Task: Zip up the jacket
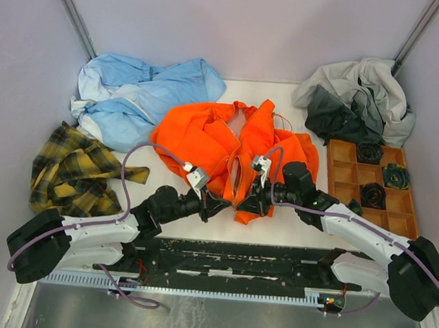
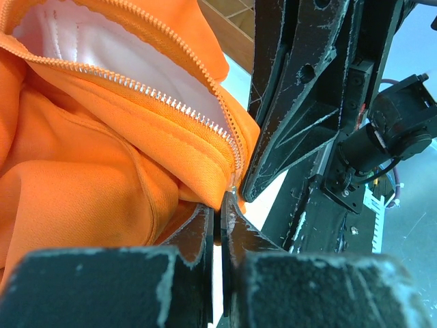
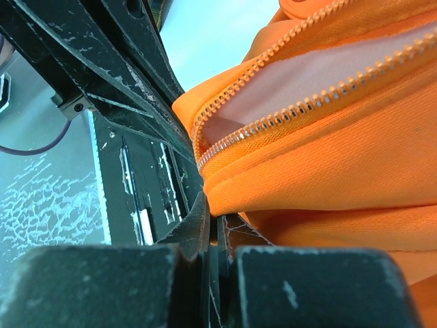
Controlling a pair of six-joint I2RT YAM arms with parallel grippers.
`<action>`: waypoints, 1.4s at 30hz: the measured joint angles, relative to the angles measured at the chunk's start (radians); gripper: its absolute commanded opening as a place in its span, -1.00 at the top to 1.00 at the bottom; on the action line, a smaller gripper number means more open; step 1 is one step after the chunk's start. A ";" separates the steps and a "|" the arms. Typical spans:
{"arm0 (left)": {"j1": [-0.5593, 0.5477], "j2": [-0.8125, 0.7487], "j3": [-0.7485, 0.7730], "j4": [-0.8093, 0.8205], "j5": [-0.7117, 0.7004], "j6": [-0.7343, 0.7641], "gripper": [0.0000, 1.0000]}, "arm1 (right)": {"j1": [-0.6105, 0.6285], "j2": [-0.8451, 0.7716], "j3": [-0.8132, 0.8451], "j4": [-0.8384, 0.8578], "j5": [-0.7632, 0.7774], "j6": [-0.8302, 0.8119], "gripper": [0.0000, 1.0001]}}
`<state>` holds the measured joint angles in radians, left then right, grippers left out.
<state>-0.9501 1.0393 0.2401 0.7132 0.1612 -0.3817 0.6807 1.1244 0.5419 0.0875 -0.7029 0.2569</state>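
White table (image 1: 261, 93), lilac walls (image 1: 238, 21), orange jacket (image 1: 206, 140) spread centrally, wooden tray (image 1: 342, 155) right

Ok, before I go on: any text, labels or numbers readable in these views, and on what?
No text can be read in any view.
A white sticker beside the motor, left wrist view: tiny print, too small to read.
The jacket: no print or label visible.
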 measured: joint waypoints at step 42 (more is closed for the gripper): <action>0.000 -0.051 -0.002 -0.039 -0.023 0.017 0.95 | 0.000 -0.037 0.000 -0.010 -0.004 -0.018 1.00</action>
<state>-0.9501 0.9886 0.2382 0.6746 0.1379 -0.3645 0.6807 1.0874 0.5419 0.0780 -0.7071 0.2394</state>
